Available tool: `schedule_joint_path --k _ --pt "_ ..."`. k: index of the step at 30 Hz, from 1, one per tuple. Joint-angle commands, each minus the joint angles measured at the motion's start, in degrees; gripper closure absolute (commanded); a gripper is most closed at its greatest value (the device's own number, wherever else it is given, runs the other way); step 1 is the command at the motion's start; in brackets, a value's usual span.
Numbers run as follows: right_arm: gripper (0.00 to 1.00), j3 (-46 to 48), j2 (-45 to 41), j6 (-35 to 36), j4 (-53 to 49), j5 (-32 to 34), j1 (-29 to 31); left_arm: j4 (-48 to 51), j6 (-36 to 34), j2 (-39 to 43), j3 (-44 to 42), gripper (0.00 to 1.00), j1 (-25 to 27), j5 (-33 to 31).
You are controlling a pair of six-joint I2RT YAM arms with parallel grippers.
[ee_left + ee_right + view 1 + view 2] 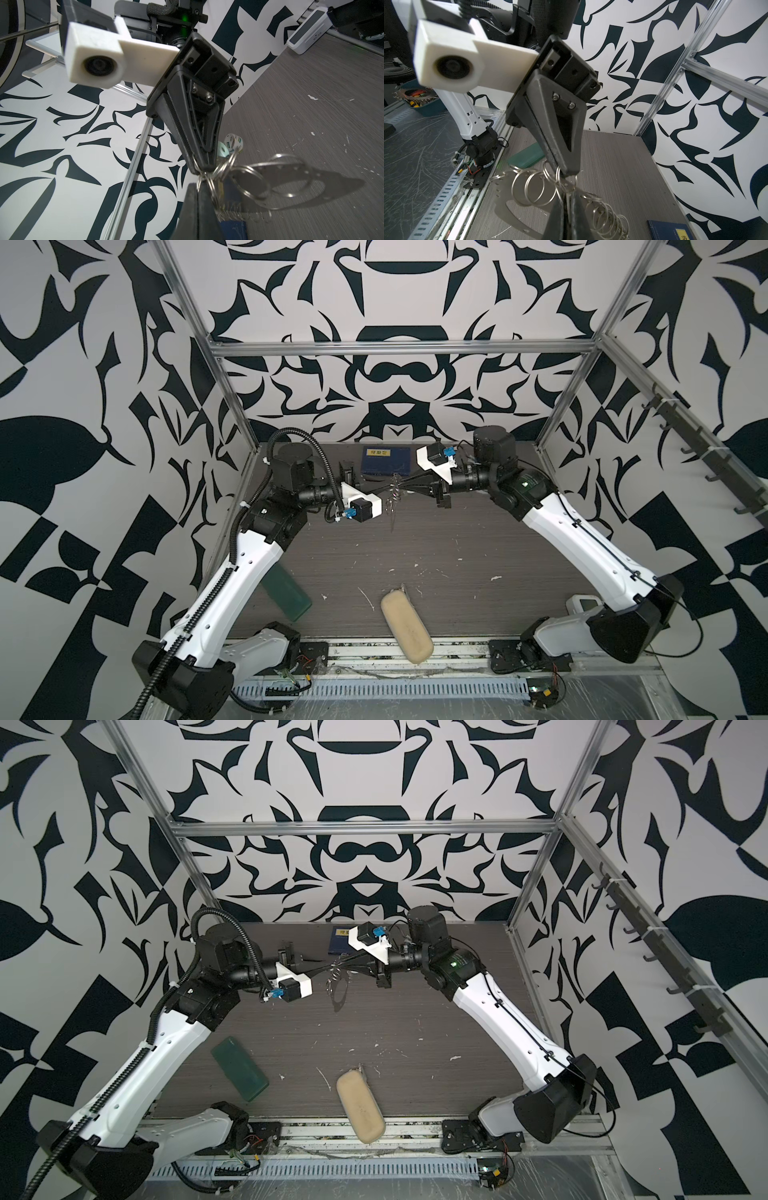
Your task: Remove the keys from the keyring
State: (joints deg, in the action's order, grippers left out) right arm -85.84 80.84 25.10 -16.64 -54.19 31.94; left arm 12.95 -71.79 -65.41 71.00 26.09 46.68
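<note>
The keyring [508, 212] is a flat silvery curved plate with small holes, hung with several wire rings [529, 187]. It is held in the air over the back of the table, and in both top views it shows as a small glinting cluster [392, 499] [336, 979]. My left gripper [197, 207] is shut on one of the rings. My right gripper [566, 207] is shut on the plate's edge among the rings. The two gripper tips meet almost nose to nose [388, 489] [405, 486]. A pale rounded key head [222, 151] peeks from behind the right fingertips; its blade is hidden.
A beige oblong case [407, 626] lies at the table's front edge, with a green flat case [239, 1073] to its left. A blue book [384, 460] lies at the back wall and a white device [584, 605] at the front right. A printed tape roll [234, 142] and white flecks lie on the tabletop.
</note>
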Motion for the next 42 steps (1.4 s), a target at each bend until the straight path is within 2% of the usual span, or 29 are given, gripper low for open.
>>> schedule_joint_path --k 1,8,16,24,30,37,42 --pt "1.0 -3.7 -1.0 -3.8 15.1 6.8 -2.1 10.5 -2.5 -0.6 0.6 1.0 3.0 4.3" --pt "1.0 -4.1 -0.9 0.9 14.2 13.8 1.5 12.8 0.1 -3.3 4.0 1.0 4.6 4.3" --pt "1.0 -6.8 0.4 2.3 12.3 13.9 2.2 11.8 0.1 -3.9 4.0 1.0 5.4 4.0" --pt "1.0 -14.8 3.8 8.6 2.5 15.8 5.3 14.2 0.0 -5.7 6.6 1.0 5.5 3.9" --pt "1.0 -18.0 5.4 10.3 0.2 17.0 6.6 14.1 -0.5 -6.5 6.9 1.0 5.9 4.5" --pt "1.0 -20.3 5.9 21.9 -4.3 21.3 6.6 10.7 1.8 -6.8 6.2 1.0 5.8 7.9" --pt "1.0 -18.8 5.3 30.9 -3.1 22.9 6.8 4.3 5.6 -6.9 4.0 1.0 5.8 9.9"
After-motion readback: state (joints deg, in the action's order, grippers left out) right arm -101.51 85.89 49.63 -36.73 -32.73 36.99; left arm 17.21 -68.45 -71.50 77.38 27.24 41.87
